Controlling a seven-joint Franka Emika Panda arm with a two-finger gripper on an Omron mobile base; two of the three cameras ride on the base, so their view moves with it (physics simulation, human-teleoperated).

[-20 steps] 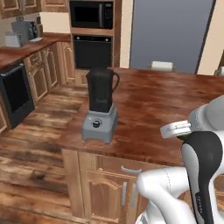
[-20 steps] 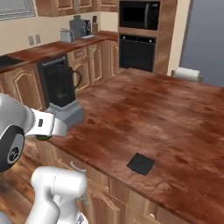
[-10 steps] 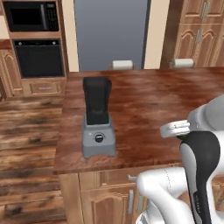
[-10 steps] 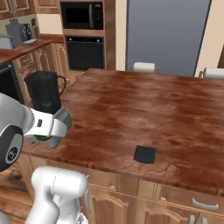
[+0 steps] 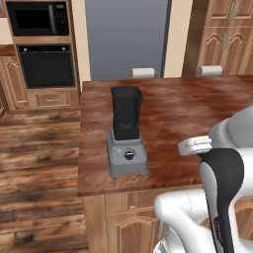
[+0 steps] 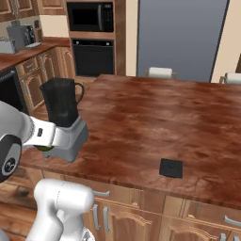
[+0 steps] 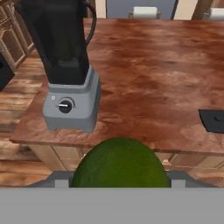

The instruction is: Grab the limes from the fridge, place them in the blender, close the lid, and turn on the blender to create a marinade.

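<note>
Base has swung round — blender (image 5: 126,133) now sits ahead and to the left on the bench (image 6: 155,113), fridge (image 5: 126,34) behind; pincer (image 7: 119,181) clamped on a lime (image 7: 119,164), lid (image 6: 171,167) lying aside; drop-in comes next, I'd say.

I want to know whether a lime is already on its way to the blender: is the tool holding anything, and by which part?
Yes: a lime sits in the tool, gripped across its round sides, near the blender.

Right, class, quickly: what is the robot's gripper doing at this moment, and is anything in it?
Gripper: closed on a lime, which sits between its fingers, short of the blender.
</note>
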